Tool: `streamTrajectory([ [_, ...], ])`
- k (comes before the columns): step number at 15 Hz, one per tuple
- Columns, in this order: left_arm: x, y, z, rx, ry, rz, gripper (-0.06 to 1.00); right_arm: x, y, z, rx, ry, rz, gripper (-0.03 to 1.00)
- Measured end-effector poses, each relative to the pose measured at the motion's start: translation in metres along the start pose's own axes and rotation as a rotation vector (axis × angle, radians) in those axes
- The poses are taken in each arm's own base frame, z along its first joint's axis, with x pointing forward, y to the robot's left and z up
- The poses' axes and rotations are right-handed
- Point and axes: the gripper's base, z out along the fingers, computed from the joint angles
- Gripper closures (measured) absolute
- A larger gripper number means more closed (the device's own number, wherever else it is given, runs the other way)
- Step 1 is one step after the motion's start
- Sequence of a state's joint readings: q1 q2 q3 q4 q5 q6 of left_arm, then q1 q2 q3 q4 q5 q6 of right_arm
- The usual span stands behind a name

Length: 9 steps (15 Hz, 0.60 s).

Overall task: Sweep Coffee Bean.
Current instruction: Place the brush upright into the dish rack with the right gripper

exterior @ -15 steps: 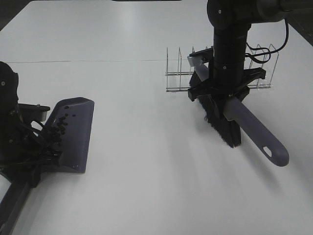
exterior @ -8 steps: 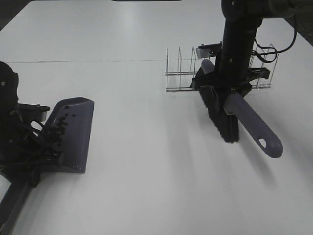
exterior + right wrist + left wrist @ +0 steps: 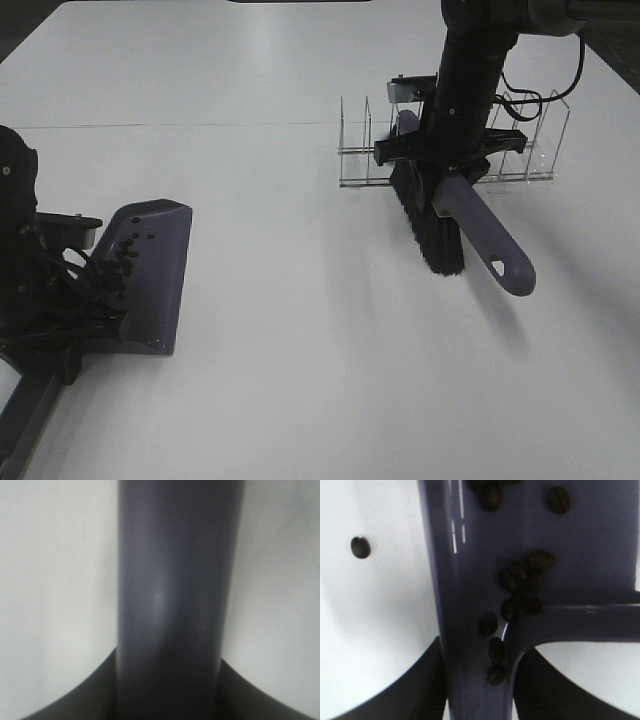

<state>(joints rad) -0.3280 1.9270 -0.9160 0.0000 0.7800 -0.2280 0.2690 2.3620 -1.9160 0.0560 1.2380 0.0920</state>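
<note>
left gripper (image 3: 477, 700) pinching dustpan (image 3: 150, 275) handle | right gripper (image 3: 170, 690) pinching brush (image 3: 485, 240) handle | wire rack (image 3: 535, 160) just behind brush | coffee beans (image 3: 522, 580) in dustpan, stray bean (image 3: 360, 547) beside it

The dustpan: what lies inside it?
Dark coffee beans lie inside the dustpan, clustered near its handle. One bean lies outside, on the table. The left arm hides part of the pan by the handle.

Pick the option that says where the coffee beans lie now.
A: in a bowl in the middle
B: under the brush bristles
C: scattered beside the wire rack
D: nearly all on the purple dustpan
D: the coffee beans sit clustered on the dustpan, far from the brush and the rack.
</note>
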Motion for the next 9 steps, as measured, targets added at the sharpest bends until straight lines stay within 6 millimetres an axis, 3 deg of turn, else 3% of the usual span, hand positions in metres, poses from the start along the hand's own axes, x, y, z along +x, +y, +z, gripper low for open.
streamTrajectory([
  [4,0.001,0.0,0.0,-0.002,0.01,0.0,0.6,-0.017,0.002,0.0,-0.008,-0.05,0.046,0.68],
  [9,0.002,0.0,0.0,-0.004,0.018,0.0,0.6,-0.023,0.003,-0.005,-0.012,-0.076,0.07,0.68],
])
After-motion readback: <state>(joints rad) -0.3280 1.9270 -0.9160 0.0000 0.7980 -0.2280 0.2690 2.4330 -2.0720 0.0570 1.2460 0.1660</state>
